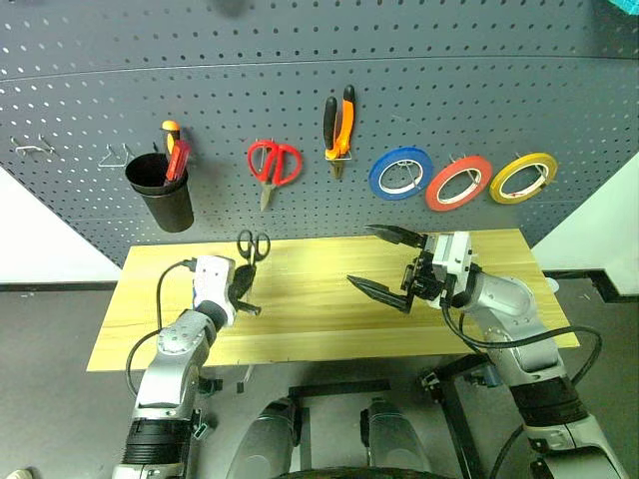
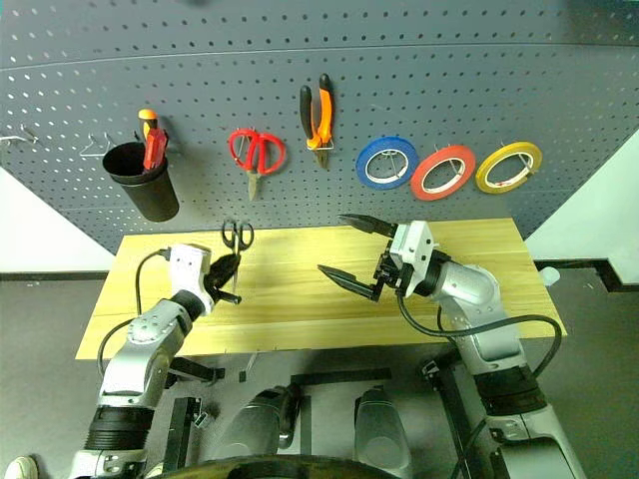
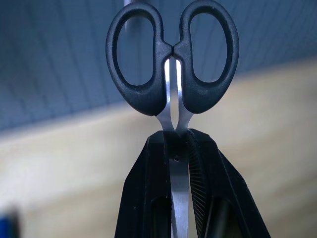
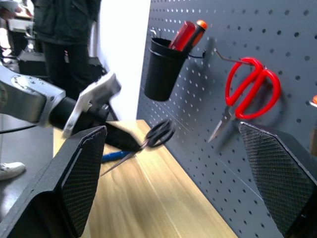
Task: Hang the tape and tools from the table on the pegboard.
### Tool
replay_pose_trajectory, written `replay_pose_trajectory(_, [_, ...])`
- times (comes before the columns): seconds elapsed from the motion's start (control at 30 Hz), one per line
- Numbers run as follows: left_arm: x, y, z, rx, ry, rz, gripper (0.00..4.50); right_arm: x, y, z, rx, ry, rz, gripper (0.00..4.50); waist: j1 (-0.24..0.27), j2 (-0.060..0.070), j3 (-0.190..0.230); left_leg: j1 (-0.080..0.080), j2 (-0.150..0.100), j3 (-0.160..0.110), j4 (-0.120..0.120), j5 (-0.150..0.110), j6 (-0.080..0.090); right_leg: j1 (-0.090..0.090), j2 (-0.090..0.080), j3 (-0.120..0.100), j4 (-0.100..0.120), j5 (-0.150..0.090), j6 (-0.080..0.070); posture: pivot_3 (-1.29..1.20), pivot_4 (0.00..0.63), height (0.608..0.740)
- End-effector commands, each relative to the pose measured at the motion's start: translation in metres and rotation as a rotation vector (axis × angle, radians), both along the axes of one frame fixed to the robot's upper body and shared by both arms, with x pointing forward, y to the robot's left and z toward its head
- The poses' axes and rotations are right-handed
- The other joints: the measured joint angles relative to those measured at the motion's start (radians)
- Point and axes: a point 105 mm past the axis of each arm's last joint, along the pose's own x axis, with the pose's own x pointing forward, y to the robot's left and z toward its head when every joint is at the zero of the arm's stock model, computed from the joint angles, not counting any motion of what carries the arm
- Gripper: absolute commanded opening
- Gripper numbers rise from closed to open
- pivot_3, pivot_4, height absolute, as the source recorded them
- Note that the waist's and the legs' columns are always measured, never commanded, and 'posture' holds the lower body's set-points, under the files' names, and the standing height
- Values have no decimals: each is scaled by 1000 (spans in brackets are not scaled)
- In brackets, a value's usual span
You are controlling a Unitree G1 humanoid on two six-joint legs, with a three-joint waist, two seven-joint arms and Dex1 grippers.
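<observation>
Clamped by the blades in the left gripper, the black scissors are held with the handles up and forward, raised above the table near its back edge and close before the pegboard. The left forearm is seen reaching forward over the table's left part, gripper roughly level. The right gripper is held above the table's right half, pointing left, jaws spread wide and empty. The pliers and the red tape are seen hanging on the pegboard, the tape between a blue ring and a yellow ring. A blue handle, presumably the screwdriver, is seen on the table by the left gripper.
</observation>
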Motion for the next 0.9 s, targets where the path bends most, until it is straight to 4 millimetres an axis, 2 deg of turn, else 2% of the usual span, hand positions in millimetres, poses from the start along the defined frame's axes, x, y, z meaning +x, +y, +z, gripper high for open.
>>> replay_pose_trajectory(0.03, [0,-7,46,-97,-225,-67,175,-1,3,13,8,-50,19,4500,0,0,-1,0,0,0,0,0,0,0,0,0,0,0,0,-74,97,740])
replay_pose_trajectory(0.1, [2,-9,59,-129,-290,-76,175,1,3,13,3,-53,16,4500,0,0,-1,0,0,0,0,0,0,0,0,0,0,0,0,-76,95,740])
replay_pose_trajectory(0.23, [6,-12,74,-137,-369,-93,175,2,2,10,-1,-54,11,4500,-5,0,-6,0,-1,0,0,0,0,2,0,0,0,0,0,-81,90,740])
replay_pose_trajectory(0.4, [28,-14,93,-137,-429,-54,175,2,0,6,-25,-63,-5,4500,-7,0,-9,0,-2,0,0,0,0,2,1,0,0,0,0,-99,81,740])
replay_pose_trajectory(0.6, [40,-13,92,-95,-424,-23,175,3,-2,4,-38,-77,-28,4500,-12,0,-20,0,-2,0,1,0,0,2,1,0,0,0,1,-122,72,740])
replay_pose_trajectory(0.9, [37,-7,87,-105,-429,-6,175,3,-7,2,-57,-81,-47,4500,-14,-1,-27,0,-2,0,4,0,0,4,1,0,0,2,2,-125,69,740])
